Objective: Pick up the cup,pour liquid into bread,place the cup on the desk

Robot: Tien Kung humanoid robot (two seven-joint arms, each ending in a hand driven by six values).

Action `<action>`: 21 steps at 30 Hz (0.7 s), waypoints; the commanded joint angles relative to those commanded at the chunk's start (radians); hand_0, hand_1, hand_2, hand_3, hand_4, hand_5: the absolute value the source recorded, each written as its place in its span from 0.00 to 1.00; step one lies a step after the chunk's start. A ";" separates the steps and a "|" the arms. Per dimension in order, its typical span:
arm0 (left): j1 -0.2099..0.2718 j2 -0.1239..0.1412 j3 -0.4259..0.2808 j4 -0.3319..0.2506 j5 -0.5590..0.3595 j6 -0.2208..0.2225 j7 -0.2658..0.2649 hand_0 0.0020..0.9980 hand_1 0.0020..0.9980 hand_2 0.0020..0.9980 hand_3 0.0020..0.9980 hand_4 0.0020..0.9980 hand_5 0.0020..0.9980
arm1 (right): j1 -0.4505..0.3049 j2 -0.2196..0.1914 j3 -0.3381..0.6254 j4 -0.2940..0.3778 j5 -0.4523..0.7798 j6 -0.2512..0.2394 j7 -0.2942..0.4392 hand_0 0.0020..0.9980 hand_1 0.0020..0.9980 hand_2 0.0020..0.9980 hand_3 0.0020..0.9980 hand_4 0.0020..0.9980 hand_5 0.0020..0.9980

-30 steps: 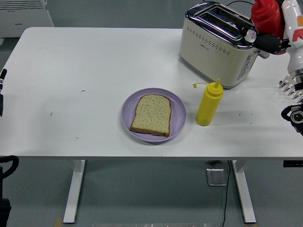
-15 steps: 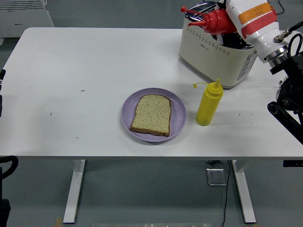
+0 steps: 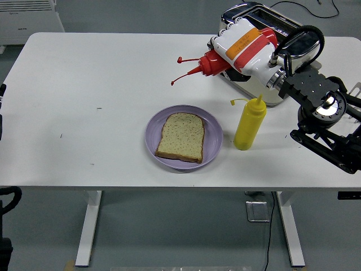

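Note:
My right hand [image 3: 243,47] is shut on a red squeeze bottle [image 3: 211,62]. The bottle lies almost on its side in the air, nozzle pointing left and slightly down, beyond and to the right of the plate. A slice of bread [image 3: 180,136] lies flat on a purple plate [image 3: 151,125] near the table's front middle. The nozzle tip is above the back of the plate and the bread. No cup is in view. Part of my left arm [image 3: 2,107] shows at the left edge.
A yellow squeeze bottle [image 3: 249,123] stands upright just right of the plate, below my right forearm. A cream and chrome toaster [image 3: 269,17] stands at the back right, partly hidden by my arm. The white table [image 3: 101,73] extends left.
My right arm has swung left and down from above the toaster. The red bottle has tipped from upright to nearly horizontal, its nozzle now nearer the plate. Bread, plate and yellow bottle have not moved.

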 joint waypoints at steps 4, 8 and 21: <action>0.002 0.000 -0.003 0.000 0.000 0.001 0.000 0.85 0.87 0.89 0.79 0.66 1.00 | -0.007 -0.018 0.065 0.005 0.000 0.003 -0.015 0.00 0.05 0.20 0.24 0.73 0.03; 0.002 0.001 -0.005 0.000 0.000 0.001 0.000 0.85 0.87 0.89 0.79 0.66 1.00 | 0.007 -0.023 0.061 0.014 0.000 0.008 -0.020 0.00 0.05 0.20 0.24 0.73 0.03; 0.002 -0.001 -0.002 0.000 0.001 0.000 -0.001 0.85 0.86 0.89 0.79 0.66 1.00 | 0.016 -0.004 -0.041 0.002 0.000 0.045 -0.018 0.00 0.06 0.21 0.24 0.70 0.01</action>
